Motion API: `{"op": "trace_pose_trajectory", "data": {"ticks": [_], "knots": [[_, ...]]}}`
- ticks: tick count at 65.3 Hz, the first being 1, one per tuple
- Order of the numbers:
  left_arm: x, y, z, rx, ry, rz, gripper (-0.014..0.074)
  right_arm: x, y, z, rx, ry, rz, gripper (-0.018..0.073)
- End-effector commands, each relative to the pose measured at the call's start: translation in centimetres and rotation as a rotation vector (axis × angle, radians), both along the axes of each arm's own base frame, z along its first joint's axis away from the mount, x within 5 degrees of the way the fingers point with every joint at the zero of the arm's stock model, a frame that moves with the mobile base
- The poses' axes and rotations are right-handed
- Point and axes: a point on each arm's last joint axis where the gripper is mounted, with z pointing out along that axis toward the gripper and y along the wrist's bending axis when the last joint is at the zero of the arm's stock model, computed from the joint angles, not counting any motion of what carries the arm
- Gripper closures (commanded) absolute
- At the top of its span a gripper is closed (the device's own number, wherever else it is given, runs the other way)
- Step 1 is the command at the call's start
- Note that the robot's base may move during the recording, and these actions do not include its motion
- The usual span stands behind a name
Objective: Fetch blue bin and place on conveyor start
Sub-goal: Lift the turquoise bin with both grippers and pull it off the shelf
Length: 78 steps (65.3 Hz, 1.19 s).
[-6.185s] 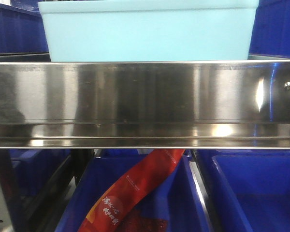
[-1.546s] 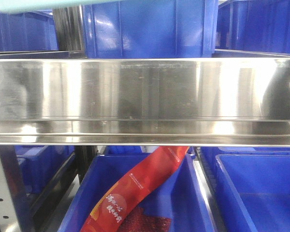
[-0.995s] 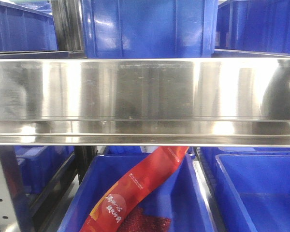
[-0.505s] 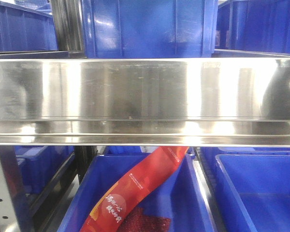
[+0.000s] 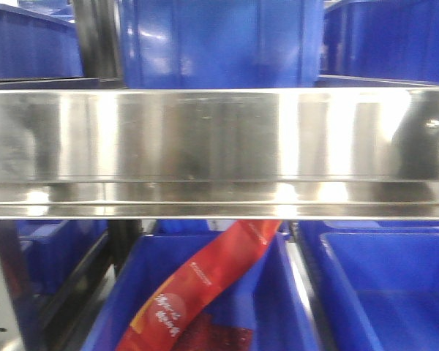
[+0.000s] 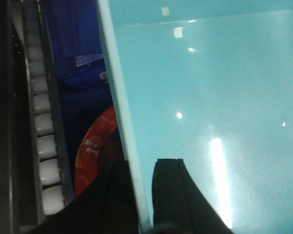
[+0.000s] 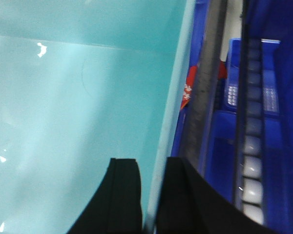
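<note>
The blue bin (image 6: 210,97) is a pale turquoise tub that fills most of both wrist views and does not show in the front view. My left gripper (image 6: 142,170) is shut on its left rim, one black finger inside the wall and one outside. My right gripper (image 7: 154,168) is shut on the opposite rim of the blue bin (image 7: 78,97) in the same way. The bin hangs above the dark blue bins below. The conveyor start is out of view.
A shiny stainless steel shelf rail (image 5: 219,146) spans the front view. Dark royal-blue bins stand above it (image 5: 219,44) and below it (image 5: 384,292). A red packet (image 5: 205,285) lies in the lower middle bin. White roller tracks (image 6: 41,141) (image 7: 251,146) run beside the bins.
The turquoise bin stood on the shelf in the oldest frame, was only a top-left corner in the next frame, then left the front view. The front view now sits slightly shifted and blurred.
</note>
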Motion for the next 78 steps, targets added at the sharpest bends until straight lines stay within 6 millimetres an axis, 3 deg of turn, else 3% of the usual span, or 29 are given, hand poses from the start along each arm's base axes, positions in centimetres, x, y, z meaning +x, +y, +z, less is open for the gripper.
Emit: {"op": "trace_pose_trajectory", "data": {"ticks": [1, 40, 78], "knots": [[-0.3, 0.2, 0.9, 0.010, -0.066, -0.004, 0.0708, -0.3, -0.6, 0.8, -0.032, -0.062, -0.006, 0.0711], [-0.3, 0.2, 0.9, 0.008, -0.072, -0.003, 0.0708, -0.3, -0.6, 0.8, -0.032, -0.062, -0.006, 0.0711], [0.8, 0.0, 2.6, -0.055, -0.288, 0.018, 0.0708, -0.1, -0.5, 1.2, -0.020, -0.113, -0.008, 0.0711]]}}
